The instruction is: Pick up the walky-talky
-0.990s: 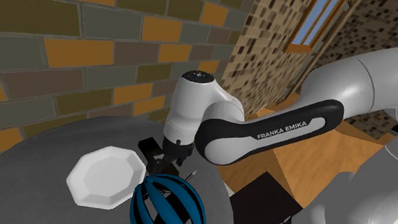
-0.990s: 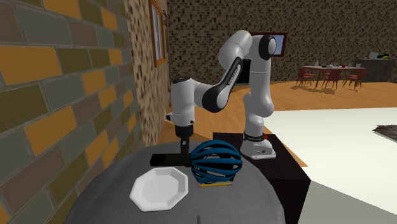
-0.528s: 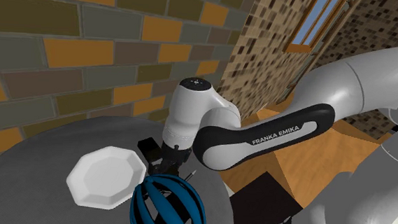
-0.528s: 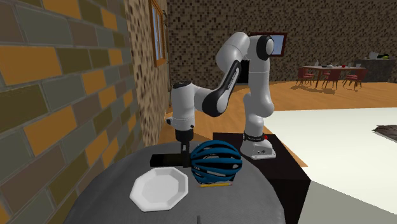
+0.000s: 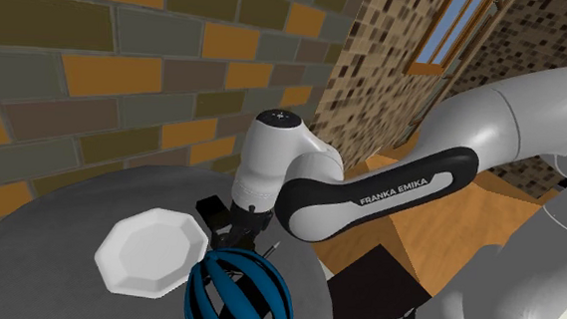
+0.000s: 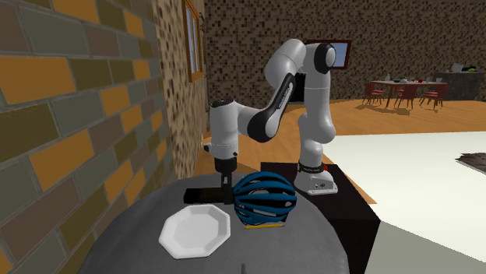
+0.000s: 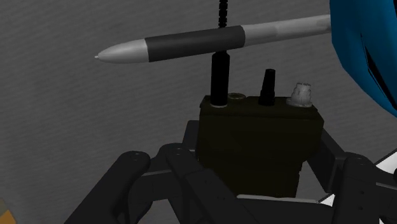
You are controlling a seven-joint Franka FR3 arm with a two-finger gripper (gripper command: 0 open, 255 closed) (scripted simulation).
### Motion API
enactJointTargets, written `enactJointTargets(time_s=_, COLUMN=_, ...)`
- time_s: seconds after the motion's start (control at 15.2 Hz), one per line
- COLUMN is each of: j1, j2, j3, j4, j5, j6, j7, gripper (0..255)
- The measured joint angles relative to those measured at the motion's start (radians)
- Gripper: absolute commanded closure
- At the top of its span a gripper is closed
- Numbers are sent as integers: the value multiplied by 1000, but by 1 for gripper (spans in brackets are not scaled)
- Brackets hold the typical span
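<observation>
Wrist view: the gripper is closed narrowly on the walky-talky, one black finger pressed to each side of its dark body. The walky-talky lies on the grey table, antenna pointing toward a grey-and-black pen, beside the blue helmet. Shoulder view: the white plate sits near the helmet.
</observation>
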Motion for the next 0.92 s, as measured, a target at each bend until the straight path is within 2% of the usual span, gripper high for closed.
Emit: enactJointTargets(time_s=0.92, j1=-9, j2=-111, j3=-2, j4=86, j5=73, j6=-180, j7=-52, gripper=255)
